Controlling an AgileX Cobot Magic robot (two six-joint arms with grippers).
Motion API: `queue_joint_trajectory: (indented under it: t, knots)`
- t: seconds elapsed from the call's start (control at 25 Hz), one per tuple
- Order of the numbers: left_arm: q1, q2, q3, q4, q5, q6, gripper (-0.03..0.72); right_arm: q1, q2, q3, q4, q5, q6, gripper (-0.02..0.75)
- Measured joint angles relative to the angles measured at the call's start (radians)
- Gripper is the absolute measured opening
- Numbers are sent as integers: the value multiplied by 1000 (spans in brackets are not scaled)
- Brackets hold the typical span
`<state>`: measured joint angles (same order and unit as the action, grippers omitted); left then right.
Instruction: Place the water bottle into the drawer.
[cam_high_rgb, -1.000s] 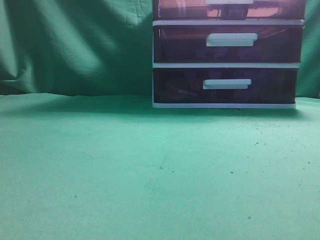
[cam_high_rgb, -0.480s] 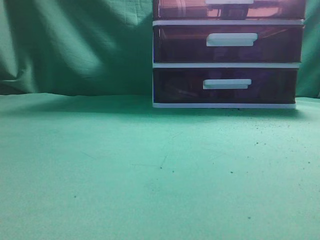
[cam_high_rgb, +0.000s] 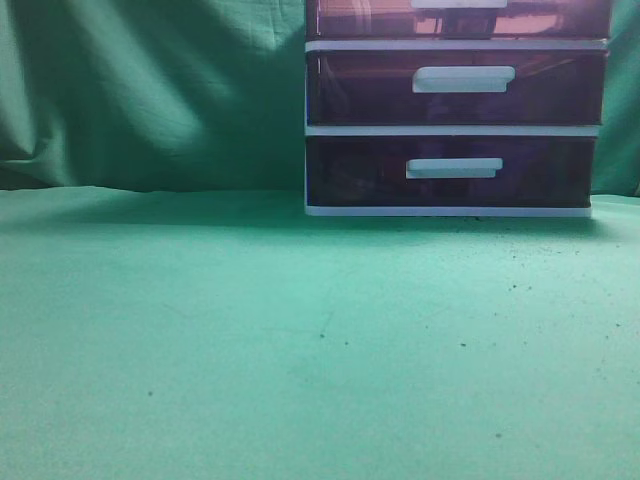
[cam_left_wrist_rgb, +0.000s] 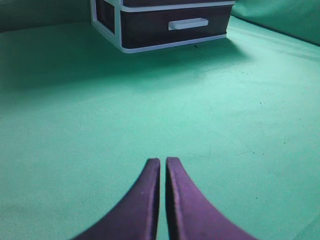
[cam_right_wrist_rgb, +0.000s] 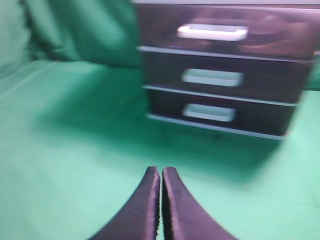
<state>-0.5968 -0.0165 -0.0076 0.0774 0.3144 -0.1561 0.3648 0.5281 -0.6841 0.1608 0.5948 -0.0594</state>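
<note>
The drawer (cam_high_rgb: 350, 18) is the reddish-brown one at the top edge of the exterior view, third up in the white-framed unit (cam_high_rgb: 455, 130). Its front sits flush with the fronts below. It also shows, blurred, in the right wrist view (cam_right_wrist_rgb: 160, 27) with its white bar handle (cam_right_wrist_rgb: 212, 31). No water bottle is in any view. My left gripper (cam_left_wrist_rgb: 163, 161) is shut and empty over the green cloth, well short of the unit. My right gripper (cam_right_wrist_rgb: 161, 170) is shut and empty, facing the unit's front. Neither gripper shows in the exterior view.
Two darker purple drawers (cam_high_rgb: 360, 90) (cam_high_rgb: 350, 170) sit below the task drawer, both closed. The lowest one shows in the left wrist view (cam_left_wrist_rgb: 150, 25). Green cloth (cam_high_rgb: 300, 330) covers the table and hangs behind as a backdrop (cam_high_rgb: 150, 90).
</note>
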Motion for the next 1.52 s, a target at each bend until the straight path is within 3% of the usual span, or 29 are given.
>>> queue_joint_trajectory:
  t: [0.32, 0.72, 1.0, 1.52]
  knots:
    - [0, 0, 0, 0, 0, 0, 0, -178, -388, 363, -225, -213, 87, 0]
    - [0, 0, 0, 2, 0, 0, 0, -262, -536, 650, -248, -266, 121, 0]
    - [0, 0, 0, 2, 0, 0, 0, -330, -536, 711, -248, -287, 160, 0]
    - [0, 0, 0, 2, 0, 0, 0, -331, -536, 711, -259, -221, 167, 0]
